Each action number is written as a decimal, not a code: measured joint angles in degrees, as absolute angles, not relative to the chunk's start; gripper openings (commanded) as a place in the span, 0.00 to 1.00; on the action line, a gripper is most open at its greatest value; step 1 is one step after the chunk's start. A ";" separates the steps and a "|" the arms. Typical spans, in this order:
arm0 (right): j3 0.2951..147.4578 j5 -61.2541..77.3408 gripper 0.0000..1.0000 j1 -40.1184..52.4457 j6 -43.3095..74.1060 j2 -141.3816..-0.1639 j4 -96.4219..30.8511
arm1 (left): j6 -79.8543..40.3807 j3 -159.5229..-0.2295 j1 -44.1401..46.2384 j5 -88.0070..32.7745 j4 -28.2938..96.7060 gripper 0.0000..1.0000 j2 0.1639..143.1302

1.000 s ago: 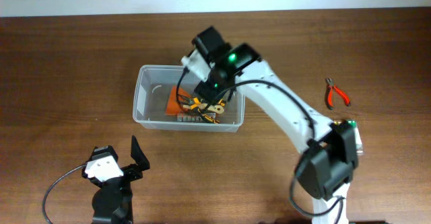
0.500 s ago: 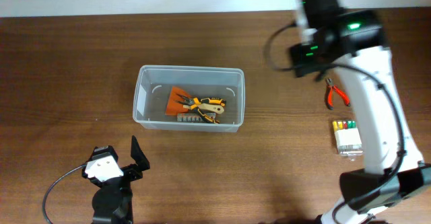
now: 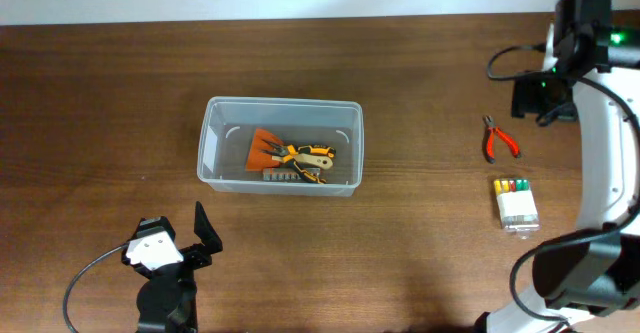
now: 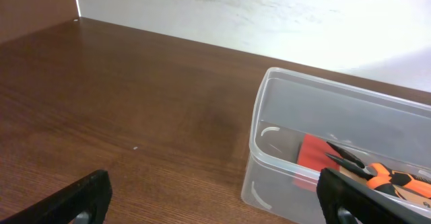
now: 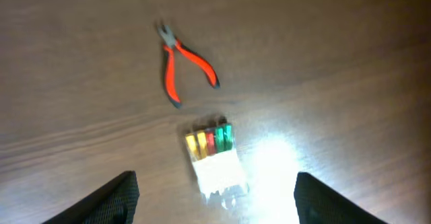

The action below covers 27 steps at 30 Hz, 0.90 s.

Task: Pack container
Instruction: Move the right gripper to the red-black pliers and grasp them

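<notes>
Pliers and box lie under right gripper, spread wide, empty; left gripper likewise, near container.

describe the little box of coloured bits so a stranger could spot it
From the big clear container in the middle of the wooden table, look far right to two small things lying apart. The small clear box is the one nearer the robot, below the red-handled pliers. It is a blocky rectangle with yellow, red and green bits at one end, not a thin tool.
</notes>
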State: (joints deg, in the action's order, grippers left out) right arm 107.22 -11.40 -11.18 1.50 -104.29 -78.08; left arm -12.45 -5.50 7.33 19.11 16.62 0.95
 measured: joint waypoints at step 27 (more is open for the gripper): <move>78.67 -4.78 0.80 -12.29 -0.86 -106.43 -49.28 | -12.45 -5.50 7.33 19.11 16.62 0.99 0.95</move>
